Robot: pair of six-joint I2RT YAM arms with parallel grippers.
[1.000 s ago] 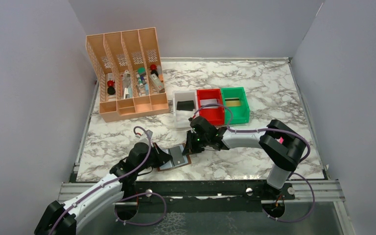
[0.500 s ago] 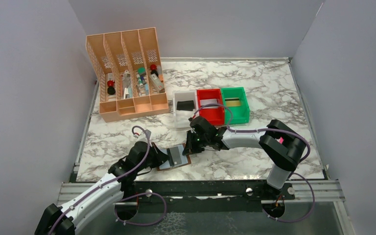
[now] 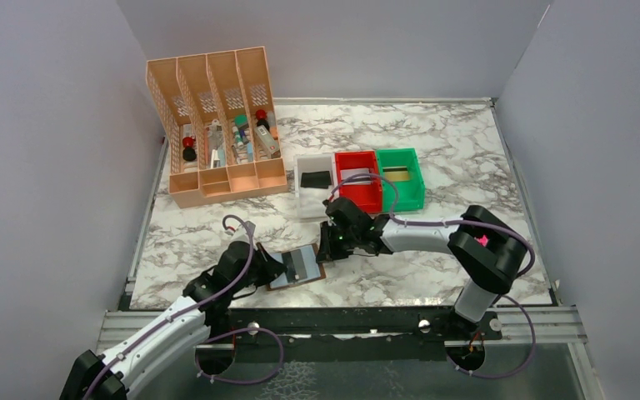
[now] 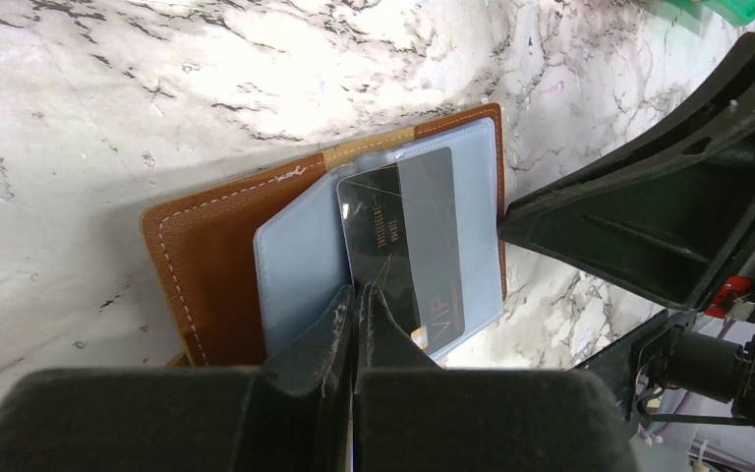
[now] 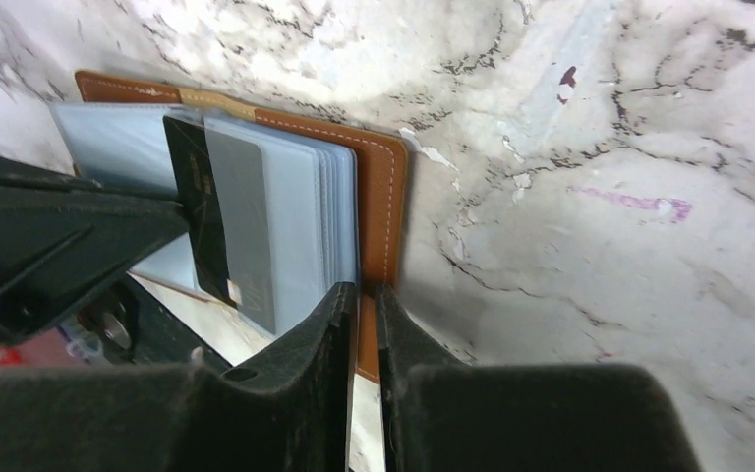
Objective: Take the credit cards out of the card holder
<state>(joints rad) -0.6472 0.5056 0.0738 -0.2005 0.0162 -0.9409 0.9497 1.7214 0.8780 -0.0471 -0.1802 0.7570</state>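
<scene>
The brown card holder lies open on the marble near the front edge, clear sleeves up. In the left wrist view my left gripper is shut on the near edge of a dark credit card marked VIP. The card sticks partly out of a sleeve of the holder. In the right wrist view my right gripper is slightly open at the holder's brown edge, with the card to its left. The grippers face each other across the holder in the top view, left and right.
A white bin, a red bin and a green bin stand in a row behind the holder, each with a card inside. An orange file organiser with small items stands at the back left. Walls close three sides.
My left gripper has drawn back a little to the left and toward the front, and more of the dark card shows out of the sleeve. The right gripper has begun to open at the holder.
</scene>
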